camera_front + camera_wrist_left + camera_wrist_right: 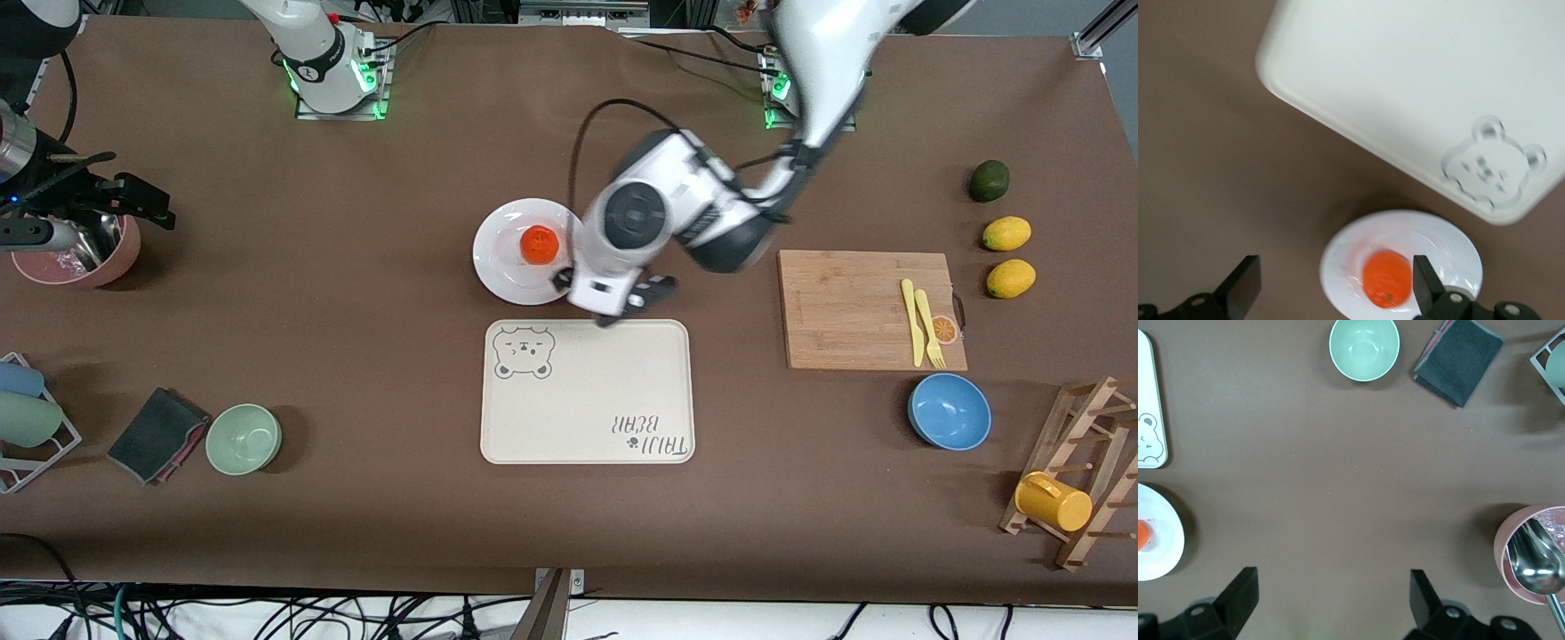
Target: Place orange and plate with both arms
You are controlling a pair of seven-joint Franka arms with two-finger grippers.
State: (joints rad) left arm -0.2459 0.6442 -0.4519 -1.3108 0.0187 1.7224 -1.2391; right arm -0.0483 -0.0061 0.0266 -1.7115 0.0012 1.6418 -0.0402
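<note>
The orange (539, 244) lies on the white plate (498, 258) at the middle of the table, just farther from the front camera than the cream bear-print tray (587, 391). My left gripper (613, 298) hangs open and empty over the plate's edge and the tray's rim. In the left wrist view the orange (1386, 278) and plate (1445, 247) lie by one finger of the left gripper (1335, 267). My right gripper (133, 203) waits open and empty at the right arm's end of the table; in its wrist view the right gripper (1333, 579) is over bare cloth.
A pink bowl (89, 258) with a spoon sits under the right arm. A green bowl (244, 438) and dark cloth (156, 434) lie nearer the camera. A cutting board (862, 307), lemons (1006, 233), blue bowl (949, 412) and mug rack (1085, 480) are at the left arm's end.
</note>
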